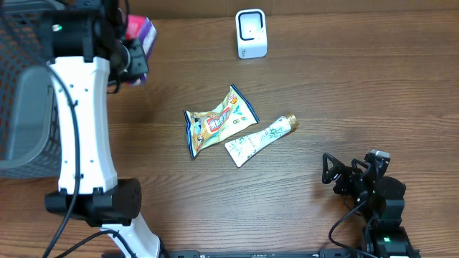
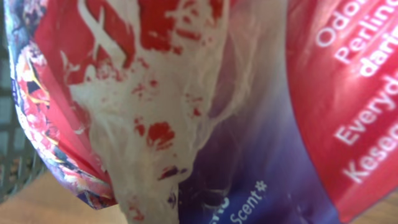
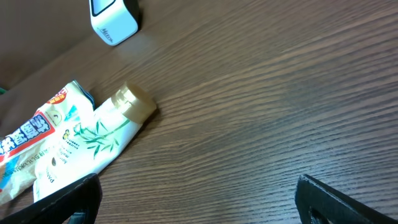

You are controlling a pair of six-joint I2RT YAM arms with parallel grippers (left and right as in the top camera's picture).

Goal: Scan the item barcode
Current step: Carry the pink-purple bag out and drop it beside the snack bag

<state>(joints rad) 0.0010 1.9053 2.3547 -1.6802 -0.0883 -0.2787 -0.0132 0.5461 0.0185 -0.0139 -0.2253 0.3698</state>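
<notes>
A crinkled red-and-purple pouch is filling nearly the whole frame, white lettering running down its right side. Left of the pouch a grey mesh basket is peeking in, and wooden table is showing beneath its lower left corner.

A dark brown wood-grain surface fills nearly the whole overhead frame, its grain running left to right; the light falls soft and even, leaving only faint shadows; along the left edge of the frame stands a grey wire-mesh basket.
</notes>
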